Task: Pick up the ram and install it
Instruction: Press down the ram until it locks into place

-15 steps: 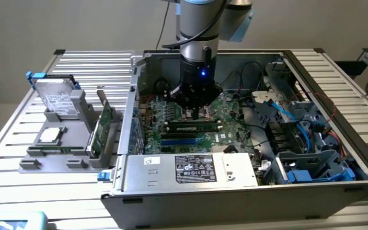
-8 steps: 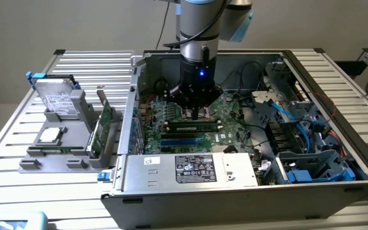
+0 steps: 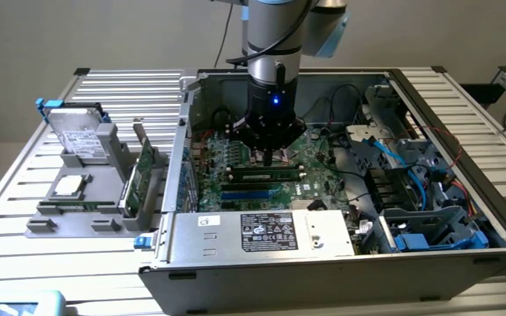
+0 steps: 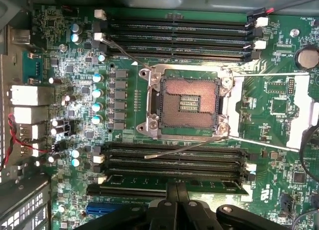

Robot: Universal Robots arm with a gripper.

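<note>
Wrist view: looking down past the gripper (image 4: 177, 202) at a green motherboard (image 4: 279, 115). Jaws closed, the two dark fingers pressed together with no gap. Nothing held between them.

Right under the jaws, the ram (image 4: 214, 183): a long thin green stick, lying along the nearest slot. Seems to be sitting in that slot already, with the closed tips at the middle of its top edge. Hard to say if touching or just above. Pale clip at one end of the slot, dark clip at the other; can't tell if snapped shut.

Just past the jaws, three empty black slots (image 4: 174, 158). Further out from the jaws, the open square chip socket (image 4: 188, 103) with a thin metal lever across its corner. Beside the jaws, low down, a blue slot (image 4: 107, 209).

Exterior view: arm reaching straight down into the open computer case (image 3: 262, 260), jaws low over the board.

Probably very light and stiff, but thin and easy to hurt. Not bendy, likely to crack if twisted. Best held by the long flat sides near the middle, or pushed on the top edge, never on the little chips or the gold edge.
</note>
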